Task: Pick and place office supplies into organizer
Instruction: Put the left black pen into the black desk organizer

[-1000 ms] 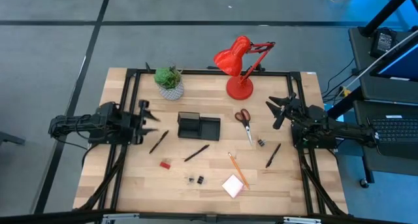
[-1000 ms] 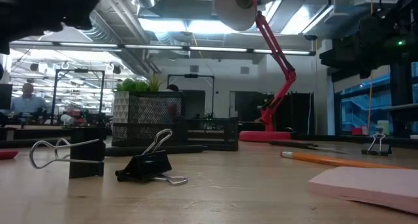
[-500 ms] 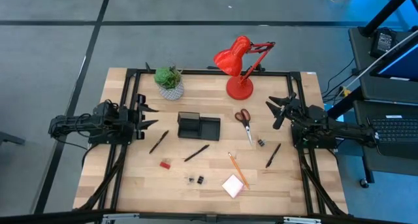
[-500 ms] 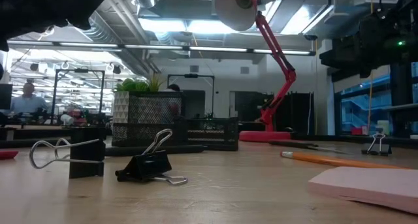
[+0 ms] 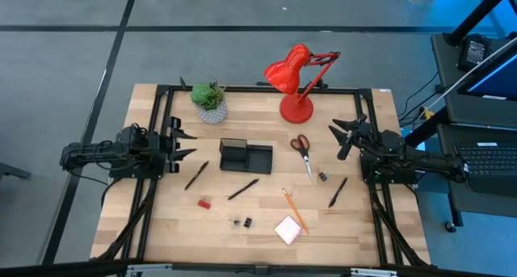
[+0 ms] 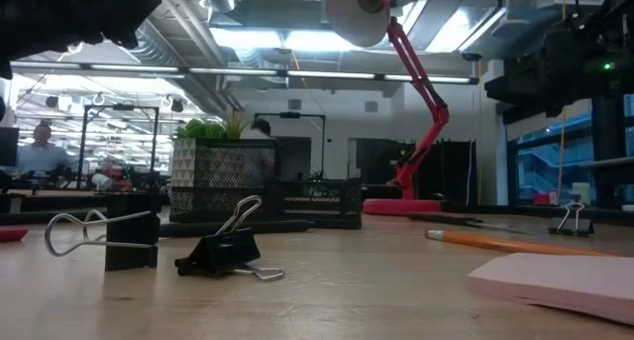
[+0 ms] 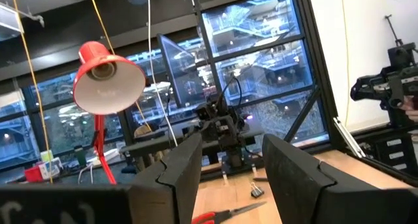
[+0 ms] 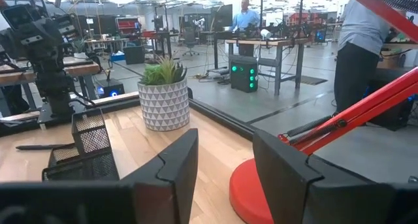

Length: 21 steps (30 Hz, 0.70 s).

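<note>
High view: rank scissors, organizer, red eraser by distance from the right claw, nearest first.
From the right claw:
1. Scissors, just beside it, toward table centre.
2. Organizer, mid-table.
3. Red eraser, far side, nearer the left arm.

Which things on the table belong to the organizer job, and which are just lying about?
Job: organizer, scissors, three pens, pencil, eraser, clips, sticky-note pad.
Lying about: desk lamp, potted plant.
</note>
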Available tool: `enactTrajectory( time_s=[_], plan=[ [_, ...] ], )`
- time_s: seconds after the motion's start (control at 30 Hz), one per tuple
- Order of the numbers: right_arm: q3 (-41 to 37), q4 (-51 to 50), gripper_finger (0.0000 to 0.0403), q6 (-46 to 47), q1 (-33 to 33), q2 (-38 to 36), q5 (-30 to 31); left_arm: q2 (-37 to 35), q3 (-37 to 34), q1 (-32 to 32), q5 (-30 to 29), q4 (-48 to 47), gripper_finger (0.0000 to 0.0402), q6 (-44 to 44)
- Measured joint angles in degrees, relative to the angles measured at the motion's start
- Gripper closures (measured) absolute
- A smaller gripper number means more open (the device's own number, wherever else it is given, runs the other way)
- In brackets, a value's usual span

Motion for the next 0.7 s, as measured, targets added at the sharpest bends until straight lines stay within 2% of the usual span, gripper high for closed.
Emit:
enactTrajectory(
  time_s=[0.23,0.47,0.7],
  plan=[
    [0.0,-0.4,0.0253,-5.3,0.0,0.0,0.0,0.0,0.0,0.0,-2.2,-0.4,0.0245,0.0],
    [0.0,-0.4,0.0253,-4.2,0.0,0.0,0.0,0.0,0.0,0.0,-0.7,-1.1,0.0245,-2.3],
    [0.0,-0.4,0.0253,-4.2,0.0,0.0,0.0,0.0,0.0,0.0,-4.5,-4.9,0.0241,-3.4]
  ],
)
